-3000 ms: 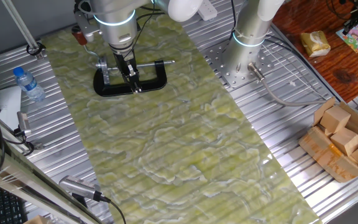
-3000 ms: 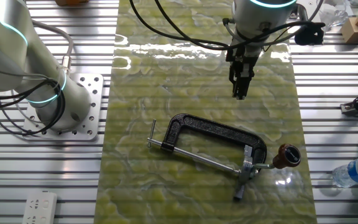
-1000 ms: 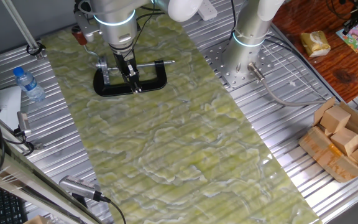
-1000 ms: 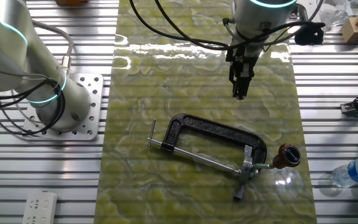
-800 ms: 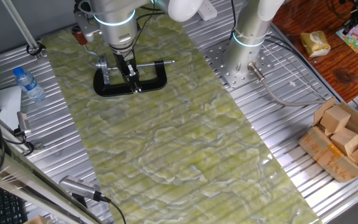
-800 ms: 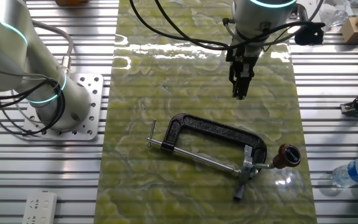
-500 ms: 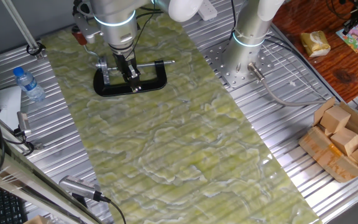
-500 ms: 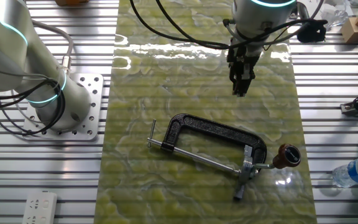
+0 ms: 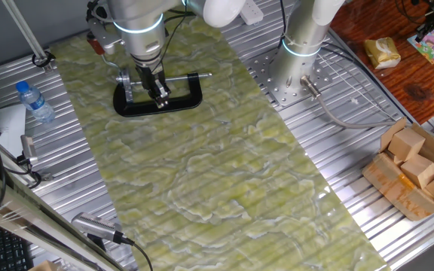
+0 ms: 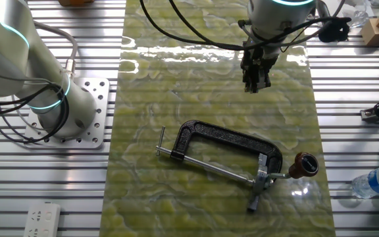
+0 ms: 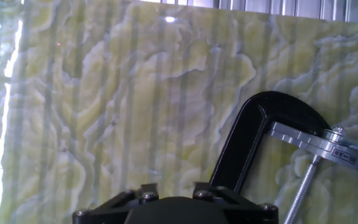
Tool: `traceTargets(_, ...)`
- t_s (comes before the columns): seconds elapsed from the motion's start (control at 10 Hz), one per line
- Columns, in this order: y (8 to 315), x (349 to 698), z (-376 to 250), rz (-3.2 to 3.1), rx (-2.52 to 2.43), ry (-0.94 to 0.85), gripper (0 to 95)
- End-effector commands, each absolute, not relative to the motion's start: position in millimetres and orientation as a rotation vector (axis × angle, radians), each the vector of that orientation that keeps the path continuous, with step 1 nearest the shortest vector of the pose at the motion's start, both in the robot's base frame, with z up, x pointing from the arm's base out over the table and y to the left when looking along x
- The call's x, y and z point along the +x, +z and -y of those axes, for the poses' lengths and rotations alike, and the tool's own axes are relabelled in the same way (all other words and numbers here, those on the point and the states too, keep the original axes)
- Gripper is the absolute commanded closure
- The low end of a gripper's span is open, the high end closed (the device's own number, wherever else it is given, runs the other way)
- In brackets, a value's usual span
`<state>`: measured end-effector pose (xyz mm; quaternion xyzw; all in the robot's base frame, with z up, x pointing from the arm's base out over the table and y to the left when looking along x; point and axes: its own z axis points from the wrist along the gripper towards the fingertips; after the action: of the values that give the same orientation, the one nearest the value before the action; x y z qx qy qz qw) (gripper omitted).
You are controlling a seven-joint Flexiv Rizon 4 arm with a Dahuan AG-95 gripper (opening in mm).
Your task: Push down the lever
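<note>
A black C-clamp (image 10: 229, 138) lies flat on the green marbled mat (image 10: 196, 79). Its long silver screw rod (image 10: 209, 166) ends on the left in the lever (image 10: 162, 140), a short thin silver crossbar that stands across the rod. The lever also shows in one fixed view (image 9: 200, 75), very small. My gripper (image 10: 255, 87) hangs above the mat beyond the clamp's frame, apart from the lever, fingers partly open and empty. In one fixed view the gripper (image 9: 160, 96) overlaps the clamp (image 9: 138, 108). The hand view shows the clamp's frame (image 11: 253, 137) and a silver block (image 11: 316, 144). The lever is out of that view.
A brown round knob (image 10: 303, 164) lies by the clamp's right end. A water bottle (image 9: 35, 102) lies off the mat. A second arm's base (image 10: 58, 105) stands beside the mat. A cardboard box of wooden blocks (image 9: 413, 169) sits at the far side.
My gripper has turned about its axis, so it looks wider in the other fixed view. The clamp and lever have not moved.
</note>
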<state>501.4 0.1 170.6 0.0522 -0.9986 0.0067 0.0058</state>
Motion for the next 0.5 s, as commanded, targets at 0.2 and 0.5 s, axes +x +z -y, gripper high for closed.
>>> traceTargets(0.2, 170.4, 502.1, -0.3, 3.125, 0.171, 0.021, 95.0)
traceTargets(0.5, 168.2, 505.8, 1.5, 3.123, 0.189, 0.026, 95.0)
